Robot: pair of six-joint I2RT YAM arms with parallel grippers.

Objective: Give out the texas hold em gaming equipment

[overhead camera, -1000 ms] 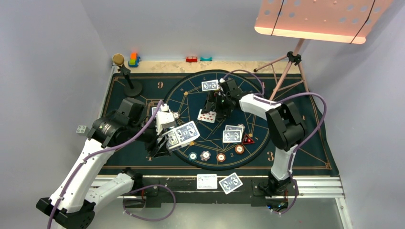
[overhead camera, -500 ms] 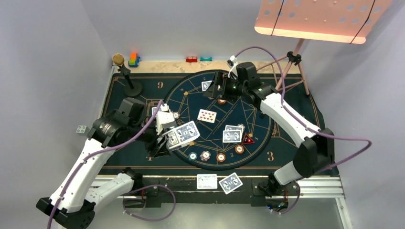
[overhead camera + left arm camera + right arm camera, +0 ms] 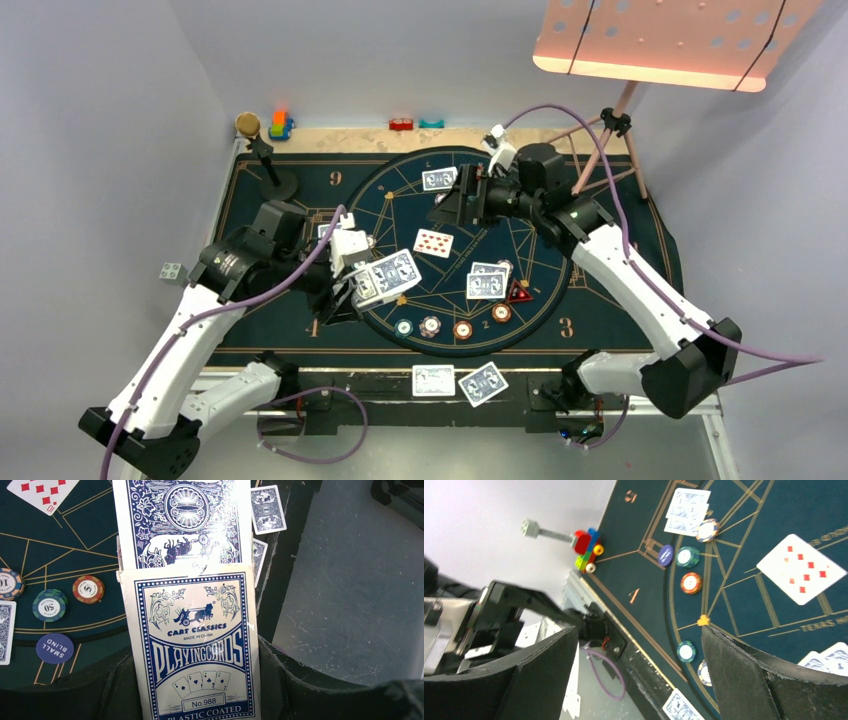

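Dealing step, by the look of it: mat point(image 3: 620, 300) is being worked from its left side, where the card box point(image 3: 196, 650) is being clamped by the left gripper point(image 3: 348, 270), top card point(image 3: 182, 520) sticking out (easy pull). The right gripper point(image 3: 639, 645) is being held wide and empty over the far side. The card should be pinched by its exposed end, chips point(image 3: 50, 605) avoided

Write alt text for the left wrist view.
The left hand grips a blue-and-white card box, a blue-backed card poking from its top. On the dark mat lie a teal chip, an orange chip and a face-up red ten.
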